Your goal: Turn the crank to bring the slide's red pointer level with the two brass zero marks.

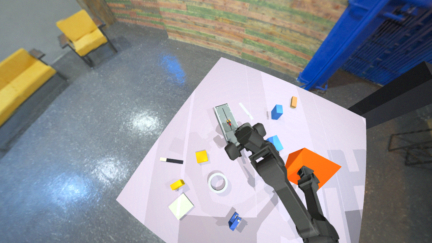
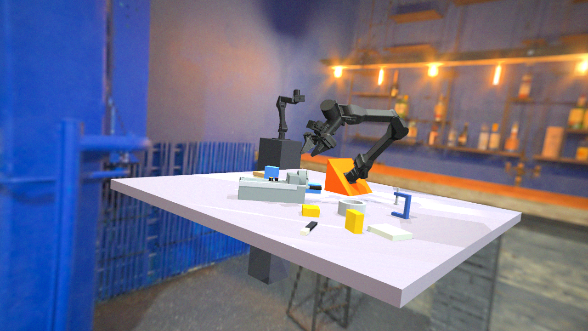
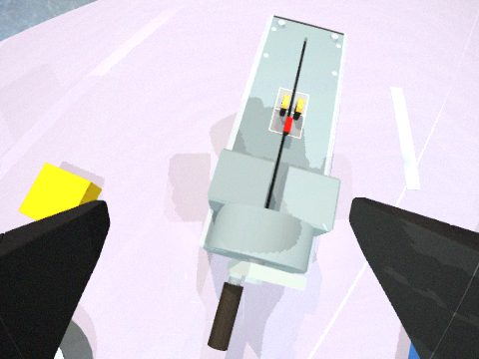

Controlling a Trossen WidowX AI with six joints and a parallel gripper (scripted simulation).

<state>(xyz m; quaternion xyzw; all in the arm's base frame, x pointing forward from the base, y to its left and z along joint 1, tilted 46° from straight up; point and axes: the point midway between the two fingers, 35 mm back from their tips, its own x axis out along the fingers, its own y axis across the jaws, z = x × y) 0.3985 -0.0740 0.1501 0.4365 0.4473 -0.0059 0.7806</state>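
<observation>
Open gripper [image 1: 246, 141] [image 2: 309, 153] [image 3: 232, 210] above the crank machine [image 1: 224, 116] [image 2: 271, 192] [image 3: 311, 65]
The fingers stand wide apart — nothing between them — over the machine's crank end. The dark handle [image 2: 314, 187] [image 3: 226, 316] sticks out there, untouched. In the wrist view, the red pointer [image 3: 287, 125] sits in the slot on the crank side of the two brass zero marks [image 3: 285, 102] — close, but not level.
</observation>
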